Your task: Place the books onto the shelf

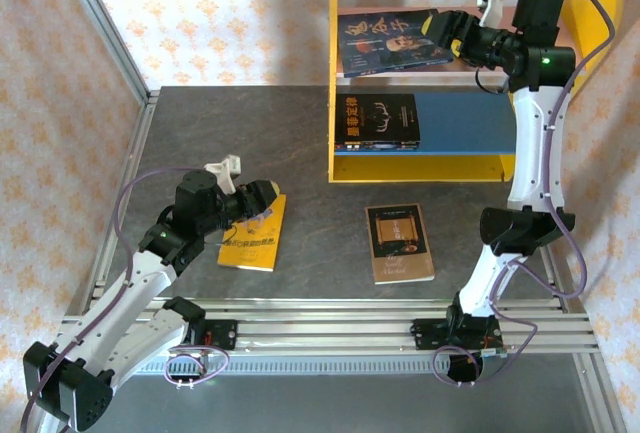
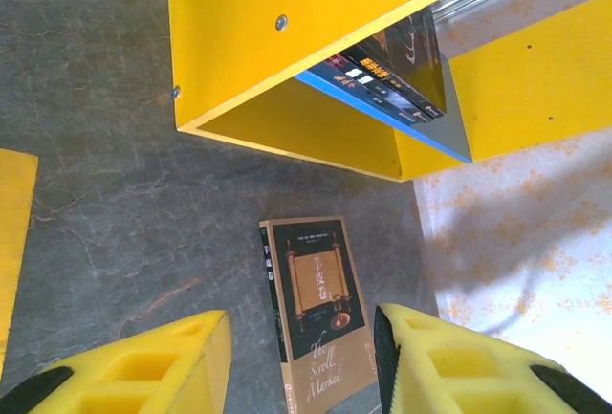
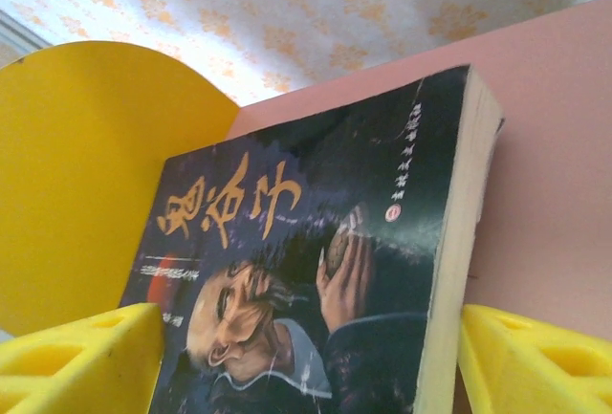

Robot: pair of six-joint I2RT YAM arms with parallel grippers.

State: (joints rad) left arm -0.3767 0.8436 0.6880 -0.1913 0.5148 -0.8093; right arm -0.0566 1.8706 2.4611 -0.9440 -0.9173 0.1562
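Top external: shelf (image 1: pixel 332 73) stands at the far side of the table (image 1: pixel 250 133), opening toward the arms. Three books are on it. A dark portrait book (image 1: pixel 392 43) lies at a slight slant on the pink board (image 1: pixel 480 61), and a black book (image 1: pixel 375 121) lies flat on another on the blue board (image 1: pixel 465 118), up against the left yellow panel.

R arm reaches up to the top level. The right gripper (image 1: pixel 452 35) is at the portrait book's right edge. Right wrist cam: that book (image 3: pixel 316 271) fills the gap between the two yellow fingers (image 3: pixel 76 361), cover up, page edge toward the right finger, with the pink board (image 3: pixel 555 146) beneath and the round-topped yellow panel (image 3: pixel 86 175) behind. Fingers are spread wide on either side of it - whether they're actually pressing the book, can't tell.

L arm is well above the table. The left gripper (image 1: pixel 255 198) hovers over the top edge of the yellow book (image 1: pixel 255 241), which lies flat on the table, well apart from the shelf. Left wrist cam: gripper (image 2: pixel 301 366) has its fingers (image 2: pixel 163 366) spread, nothing between them. The table lies below, and a sliver of the yellow book (image 2: pixel 14 242) is at the left edge.

A brown book (image 1: pixel 400 243) lies flat on the table - in front of the shelf, not touching it, btw the two arms. It's also seen past the left gripper (image 2: pixel 316 309), with the shelf's yellow panel (image 2: pixel 287 12) above it.
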